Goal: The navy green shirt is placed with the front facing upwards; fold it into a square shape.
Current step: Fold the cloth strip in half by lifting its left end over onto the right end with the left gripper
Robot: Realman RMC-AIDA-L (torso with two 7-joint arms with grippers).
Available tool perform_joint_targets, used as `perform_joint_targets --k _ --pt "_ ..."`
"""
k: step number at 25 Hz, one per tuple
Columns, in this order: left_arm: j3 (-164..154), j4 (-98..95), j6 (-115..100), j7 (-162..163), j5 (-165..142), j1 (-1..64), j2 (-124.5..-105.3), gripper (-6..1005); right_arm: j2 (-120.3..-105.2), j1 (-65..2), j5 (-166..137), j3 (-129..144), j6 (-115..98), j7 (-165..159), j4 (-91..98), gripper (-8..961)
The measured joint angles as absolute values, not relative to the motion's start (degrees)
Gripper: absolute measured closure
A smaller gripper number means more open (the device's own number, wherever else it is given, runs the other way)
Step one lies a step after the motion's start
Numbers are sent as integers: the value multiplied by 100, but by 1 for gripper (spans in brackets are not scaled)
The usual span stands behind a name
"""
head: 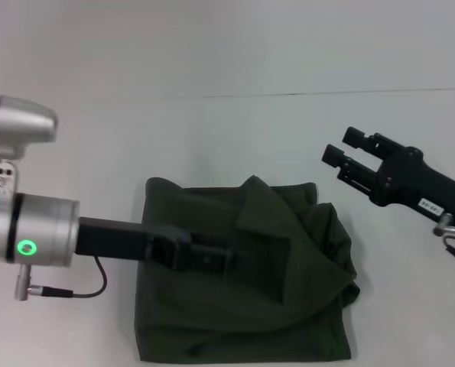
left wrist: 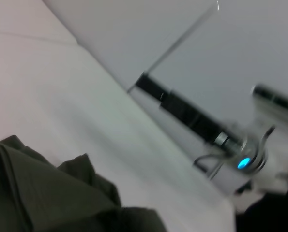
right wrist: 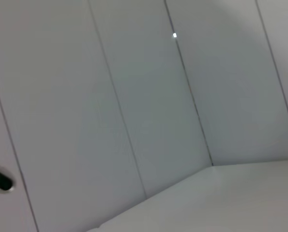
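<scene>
Around the work only the white table [head: 227, 138] and pale wall panels [right wrist: 134, 96] show. Partly folded, the navy green shirt [head: 288, 306] lies bunched on the table's near side, with the left gripper [head: 238, 258] reaching over its middle; I cannot tell whether it grips cloth. Off the shirt's far right corner, the right gripper [head: 342, 147] hangs with its fingers parted and empty.

A plain white table [head: 235, 138] fills the head view; pale wall panels [right wrist: 148, 106] stand behind.
</scene>
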State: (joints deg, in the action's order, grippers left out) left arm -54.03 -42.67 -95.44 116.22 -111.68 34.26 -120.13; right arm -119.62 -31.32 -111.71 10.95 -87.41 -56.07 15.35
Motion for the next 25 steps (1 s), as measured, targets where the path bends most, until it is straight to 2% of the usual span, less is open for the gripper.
perform_joint_targets --k 3,10,25 --pt "-5431 -4283 -9363 11240 -11528 3542 -12112 75 -11956 -3033 -11166 1117 -9042 -5661 1784 329" --pt "-5924 -4493 -8651 10820 -11850 3572 -12381 76 -11952 -2833 -11127 1106 -9235 -5831 1968 328" --pt "-6955 -4157 -8535 10853 -11291 3846 -12453 80 -11952 -2719 -11157 1125 -9237 -5847 1977 329"
